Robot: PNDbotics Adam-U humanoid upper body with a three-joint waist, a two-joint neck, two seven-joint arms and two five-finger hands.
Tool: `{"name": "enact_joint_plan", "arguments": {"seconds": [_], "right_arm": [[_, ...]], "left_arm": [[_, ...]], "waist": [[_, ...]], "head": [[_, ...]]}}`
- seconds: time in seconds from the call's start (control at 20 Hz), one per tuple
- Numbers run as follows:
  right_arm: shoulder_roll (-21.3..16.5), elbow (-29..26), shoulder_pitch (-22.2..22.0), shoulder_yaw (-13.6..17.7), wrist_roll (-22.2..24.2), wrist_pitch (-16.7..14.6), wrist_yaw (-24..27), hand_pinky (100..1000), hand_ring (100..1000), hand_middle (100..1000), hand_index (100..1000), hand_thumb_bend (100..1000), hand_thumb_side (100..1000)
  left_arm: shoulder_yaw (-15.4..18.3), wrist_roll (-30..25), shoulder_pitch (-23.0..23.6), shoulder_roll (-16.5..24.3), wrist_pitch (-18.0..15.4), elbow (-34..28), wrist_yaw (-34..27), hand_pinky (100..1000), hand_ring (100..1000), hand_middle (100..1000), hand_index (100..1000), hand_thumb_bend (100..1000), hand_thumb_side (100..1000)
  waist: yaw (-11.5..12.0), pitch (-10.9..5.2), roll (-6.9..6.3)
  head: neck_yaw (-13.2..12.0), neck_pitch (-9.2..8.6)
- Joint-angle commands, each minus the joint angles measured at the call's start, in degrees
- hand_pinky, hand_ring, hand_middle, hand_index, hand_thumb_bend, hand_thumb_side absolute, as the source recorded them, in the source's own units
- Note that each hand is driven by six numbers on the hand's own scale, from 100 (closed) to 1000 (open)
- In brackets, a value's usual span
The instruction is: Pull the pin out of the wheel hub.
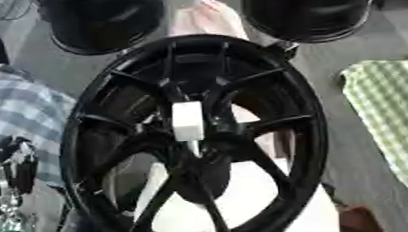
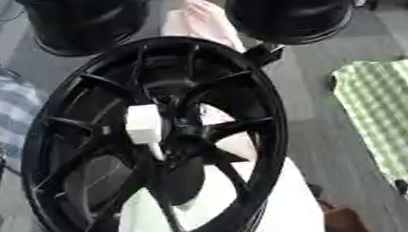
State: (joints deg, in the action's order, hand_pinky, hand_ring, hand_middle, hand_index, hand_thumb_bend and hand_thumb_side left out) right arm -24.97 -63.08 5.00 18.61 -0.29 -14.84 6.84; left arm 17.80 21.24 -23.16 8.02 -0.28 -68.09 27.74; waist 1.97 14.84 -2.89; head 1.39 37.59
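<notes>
So the wheel (image 1: 195, 138) fills most of the view, black with spokes, and the pin (image 1: 187, 121) is that white block with a thin stem sitting right at the hub, long axis running roughly up-down in the picture, stem end pointing toward the near rim. The left hand (image 1: 9, 166) sits at the lower left, outside the rim and well apart from the pin; can't tell if its fingers are open or curled, but it holds nothing that shows. The right hand just shows at the lower right edge. Looks like the left is nearer, and it'd have to reach right and inward over the rim.
</notes>
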Motion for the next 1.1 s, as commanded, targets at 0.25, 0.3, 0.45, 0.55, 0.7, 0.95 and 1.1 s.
{"name": "enact_joint_plan", "arguments": {"seconds": [0.25, 0.3, 0.45, 0.55, 0.7, 0.95, 1.1], "right_arm": [[-1.69, -0.76, 0.44, 0.09, -0.16, -0.01, -0.05, 491, 643, 503, 673, 575, 241], [-1.76, -0.93, 0.58, 0.20, -0.30, -0.05, 0.06, 490, 645, 504, 673, 577, 241], [-2.05, -2.42, 1.14, 0.93, -0.99, -0.02, 0.76, 487, 653, 509, 677, 589, 239], [-2.40, -4.14, 1.35, 1.40, -1.01, 0.40, 1.63, 486, 655, 511, 678, 594, 238], [-3.78, -7.12, 1.24, 1.83, -0.43, 1.25, 1.93, 489, 661, 516, 682, 604, 238], [-7.54, -12.99, 1.12, 2.23, 0.37, 2.76, 1.41, 502, 683, 534, 691, 622, 237], [-10.76, -17.10, 1.61, 1.92, 0.79, 3.41, 0.36, 510, 693, 545, 697, 628, 231]], "left_arm": [[0.17, -1.17, -0.67, 0.92, 1.26, -0.82, 0.05, 841, 847, 701, 857, 100, 852], [0.26, -0.75, -0.63, 0.89, 1.40, -0.93, -0.24, 827, 827, 670, 842, 100, 856], [0.44, 0.74, -0.39, 0.91, 1.44, -1.29, -1.49, 814, 811, 645, 828, 100, 860], [0.53, 1.59, -0.16, 1.08, 1.22, -1.54, -2.24, 811, 806, 637, 823, 100, 857], [0.58, 2.36, 0.15, 1.47, 0.72, -1.76, -2.95, 808, 799, 625, 816, 100, 854], [1.03, 3.68, 0.88, 2.30, 0.39, -1.70, -5.28, 782, 761, 567, 777, 100, 857], [1.13, 4.53, 1.39, 3.16, 0.38, -1.62, -6.91, 778, 758, 563, 774, 100, 853]], "waist": [[0.15, -1.63, 0.32], [0.23, -1.61, 0.32], [0.46, -1.53, 0.34], [0.48, -1.50, 0.40], [0.33, -1.50, 0.56], [-0.33, -1.72, 1.18], [-0.94, -1.87, 1.74]], "head": [[0.16, -0.73], [0.15, -0.73], [0.49, -0.43], [1.15, 0.03], [3.05, 0.78], [4.22, 1.45], [3.83, 1.61]]}}
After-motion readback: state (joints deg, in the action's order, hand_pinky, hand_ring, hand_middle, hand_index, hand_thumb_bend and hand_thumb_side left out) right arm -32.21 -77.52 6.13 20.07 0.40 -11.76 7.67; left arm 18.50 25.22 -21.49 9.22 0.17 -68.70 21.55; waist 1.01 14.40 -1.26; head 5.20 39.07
